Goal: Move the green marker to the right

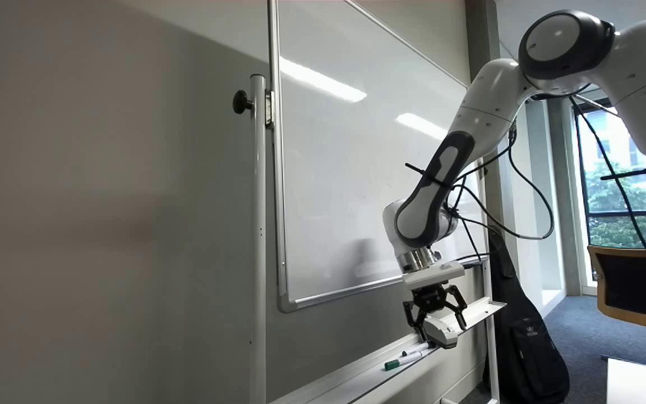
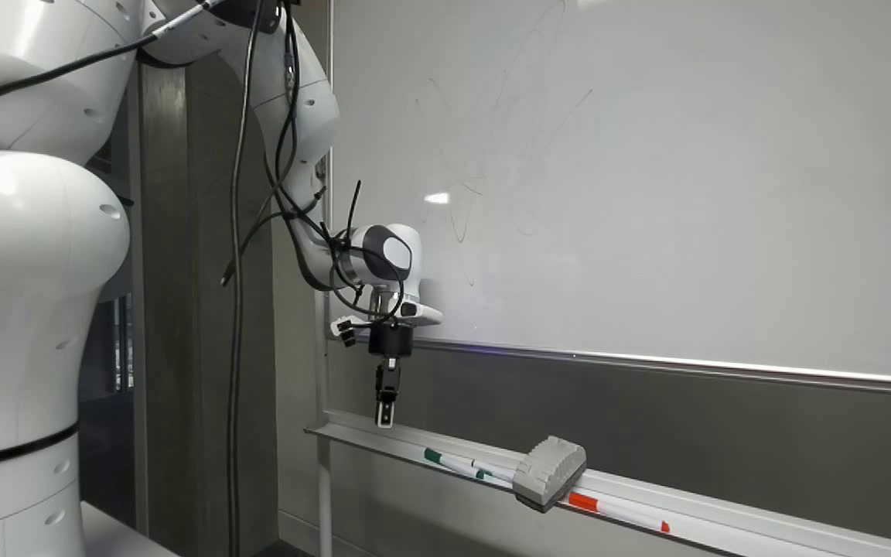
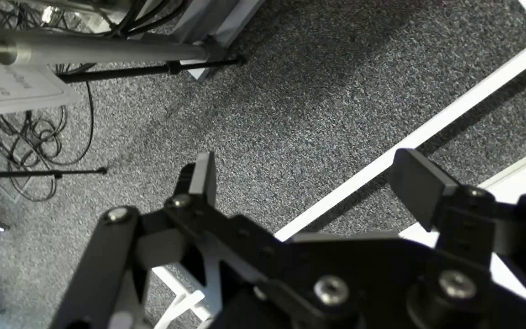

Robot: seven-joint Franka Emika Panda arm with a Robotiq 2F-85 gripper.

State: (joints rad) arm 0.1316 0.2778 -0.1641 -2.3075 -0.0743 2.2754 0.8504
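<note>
Grey carpet (image 3: 254, 123) rolls across the floor, a framed whiteboard (image 2: 685, 193) stands before a plain wall (image 1: 104, 235), and in an exterior view a window (image 1: 609, 231) gleams out at three o'clock, with a brown-framed office chair (image 1: 628, 283) in front of it and a black guitar gig bag (image 1: 527, 348) round at four. From two o'clock there, the white Panda arm (image 1: 483, 106) extends toward the long pen tray (image 1: 367, 381) below the board.

And here's the Robotiq gripper (image 2: 385, 418), pointing downward, its fingers (image 3: 416, 187) spread wide, carpet showing between them in the wrist view. Whether it hangs directly over the tray, I cannot tell.

So where's the green-capped whiteboard marker (image 2: 457, 465)? Lying on the tray, at four o'clock from the gripper in an exterior view and apart from it: white barrel, green cap turned toward ten o'clock. Just beside it, on the board side, lies a second white marker (image 1: 417, 348), its cap too small to call for colour.

Slide along to three o'clock from the green cap: there sits a grey whiteboard eraser (image 2: 550, 472), tilted, jutting out past the tray's front edge. Whether it touches those two markers, I can't say. Past it, toward four o'clock, a red-capped marker (image 2: 619, 511) rests on the same tray.
</note>
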